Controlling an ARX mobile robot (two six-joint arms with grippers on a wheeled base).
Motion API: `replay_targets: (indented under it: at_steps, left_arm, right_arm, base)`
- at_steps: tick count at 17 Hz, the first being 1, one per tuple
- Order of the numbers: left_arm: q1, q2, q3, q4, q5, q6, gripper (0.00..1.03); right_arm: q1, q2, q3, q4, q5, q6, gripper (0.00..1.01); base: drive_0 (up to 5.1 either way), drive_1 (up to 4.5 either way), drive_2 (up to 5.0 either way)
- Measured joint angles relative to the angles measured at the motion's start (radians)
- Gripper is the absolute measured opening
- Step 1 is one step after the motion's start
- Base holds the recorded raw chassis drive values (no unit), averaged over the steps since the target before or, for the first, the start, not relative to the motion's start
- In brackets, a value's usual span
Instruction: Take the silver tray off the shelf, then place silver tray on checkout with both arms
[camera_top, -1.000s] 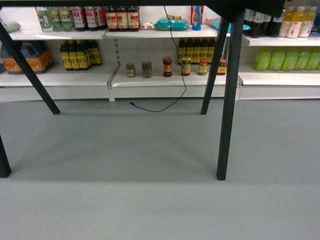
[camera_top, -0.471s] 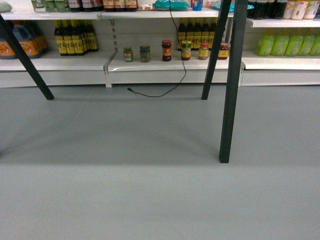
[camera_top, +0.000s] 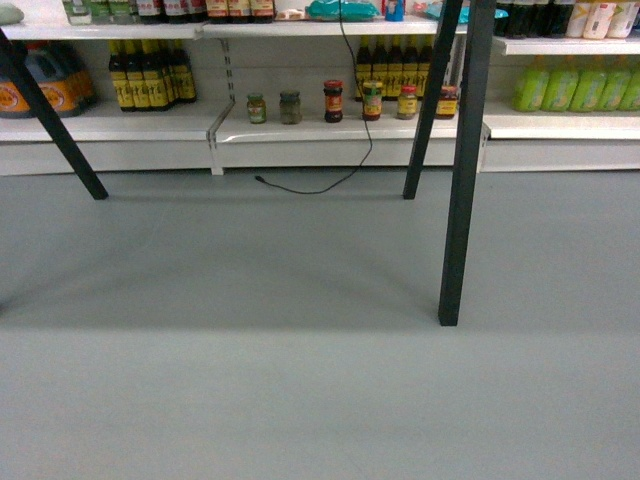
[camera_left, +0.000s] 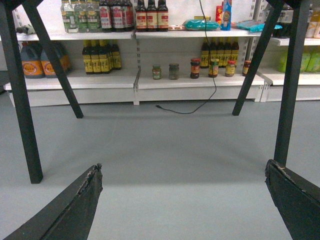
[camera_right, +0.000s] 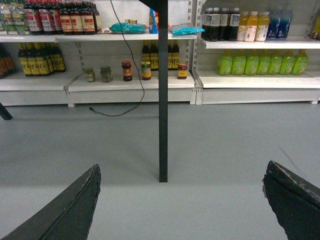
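Grey floor (camera_top: 300, 380), shelf (camera_top: 340, 128) unchanged from half second ago; left hand (camera_left: 182, 200), right hand (camera_right: 180, 200) both released, empty

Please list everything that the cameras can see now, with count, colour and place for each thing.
Table legs: three in head view, dark, on the grey floor.
Cable: one, black, hanging down to the floor.
Small jars: about six, mixed colours, bottom shelf centre.
Dark bottles: a row, yellow labels, bottom shelf left.
Jugs: two, brown-orange, far left.
Green bottles: about seven, bottom shelf right.
Yellow bottles: three, upper shelf right.
Teal packs: two, upper shelf.
Silver tray: not seen.
Left gripper: black, open, empty.
Right gripper: black, open, empty.
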Motion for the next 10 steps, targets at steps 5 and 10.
replay_targets:
  at_steps: [5,10]
  left_arm:
    - [0.0,0.0,0.0,0.0,0.0,0.0,0.98]
    - [0.0,0.0,0.0,0.0,0.0,0.0,0.98]
  right_arm:
    - [0.0,0.0,0.0,0.0,0.0,0.0,0.98]
    - [0.0,0.0,0.0,0.0,0.0,0.0,0.98]
  base:
    - [0.0,0.0,0.0]
    - [0.0,0.0,0.0]
